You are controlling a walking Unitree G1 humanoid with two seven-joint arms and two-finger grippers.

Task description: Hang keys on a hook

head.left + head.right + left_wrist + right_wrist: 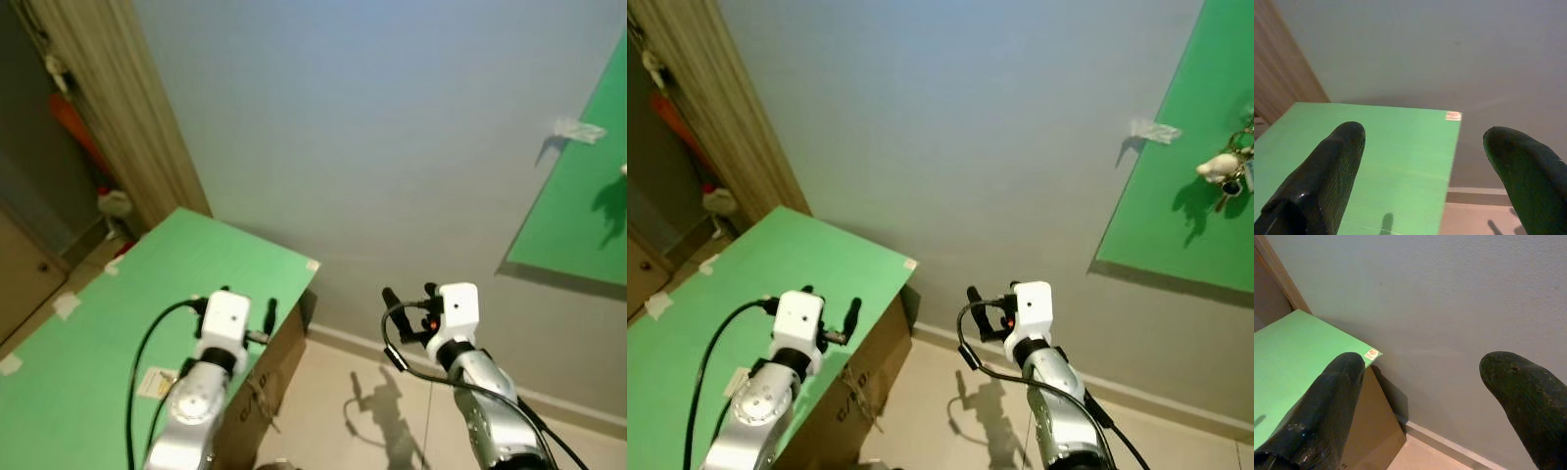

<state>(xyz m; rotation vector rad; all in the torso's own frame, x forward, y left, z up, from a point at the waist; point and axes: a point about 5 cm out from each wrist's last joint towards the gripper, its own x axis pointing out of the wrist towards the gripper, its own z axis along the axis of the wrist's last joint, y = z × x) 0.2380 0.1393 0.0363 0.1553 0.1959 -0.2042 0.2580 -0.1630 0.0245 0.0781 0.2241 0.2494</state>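
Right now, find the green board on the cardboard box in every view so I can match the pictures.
Left eye view: green board at lower left, against the grey wall.
Right eye view: lower left again.
Left wrist view: it spreads behind and between the open jaws.
Right wrist view: it lies behind one jaw, on top of the cardboard box.
Shared landmark: the board's taped corner near the wall.

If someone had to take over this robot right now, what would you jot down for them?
Left gripper: jaws open, empty, raised over the green-topped box.
Right gripper: jaws open, empty, raised facing the grey wall.
Keys: already hanging against the green panel on the wall, up to the robot's right; the hook itself is too small to make out.
Done: the hanging looks finished.
Left: probably only to confirm the keys stay put.
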